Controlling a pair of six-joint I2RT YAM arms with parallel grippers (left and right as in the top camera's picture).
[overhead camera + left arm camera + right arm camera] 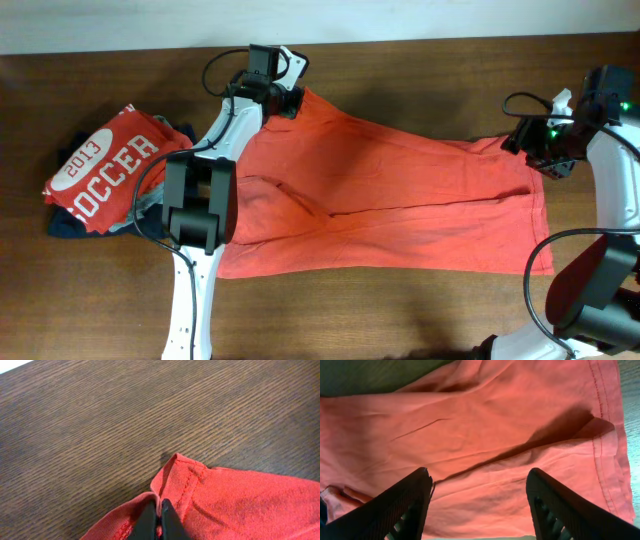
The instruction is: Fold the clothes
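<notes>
While the red "2013 SOCCER" shirt [100, 165] lies bundled on darker garments by the desk's [400, 310] left edge, the work is further along. The left gripper [160, 512] is clenched on a hemmed corner of the orange-red T-shirt [400, 190] close to the far edge. From there the T-shirt spreads flat and creased across the middle of the desk to the right edge. The right gripper [479, 474] hovers over that right end, jaws parted and grasping nothing. This looks like the gripping step before a fold, half done. Next, the left gripper probably has to pull its corner toward the far edge to straighten the T-shirt, while the right gripper stays still.
</notes>
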